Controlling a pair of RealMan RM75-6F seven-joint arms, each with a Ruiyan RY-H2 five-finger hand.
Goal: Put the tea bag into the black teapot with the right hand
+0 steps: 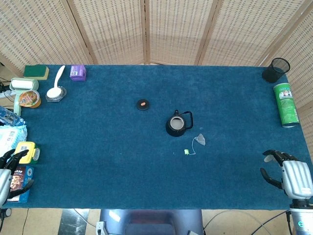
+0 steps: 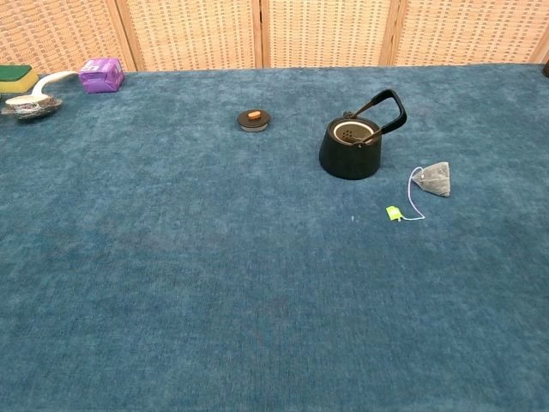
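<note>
The black teapot [image 1: 177,124] [image 2: 352,148] stands open near the table's middle, handle raised, its strainer showing. Its lid [image 1: 143,104] [image 2: 253,120] lies apart to the left. The tea bag [image 1: 200,139] [image 2: 436,178] lies flat on the blue cloth just right of the pot, its string running to a green tag [image 1: 187,152] [image 2: 394,212]. My right hand [image 1: 288,176] hovers at the table's front right corner, fingers apart, holding nothing, far from the bag. My left hand [image 1: 11,171] sits at the front left edge, also empty. Neither hand shows in the chest view.
A green can [image 1: 286,104] lies at the right edge, with a black mesh cup [image 1: 276,70] behind it. Along the left edge are a purple box [image 1: 78,72] [image 2: 101,75], a spoon in a dish [image 1: 55,91], a sponge [image 1: 36,71], a bowl and snack packs.
</note>
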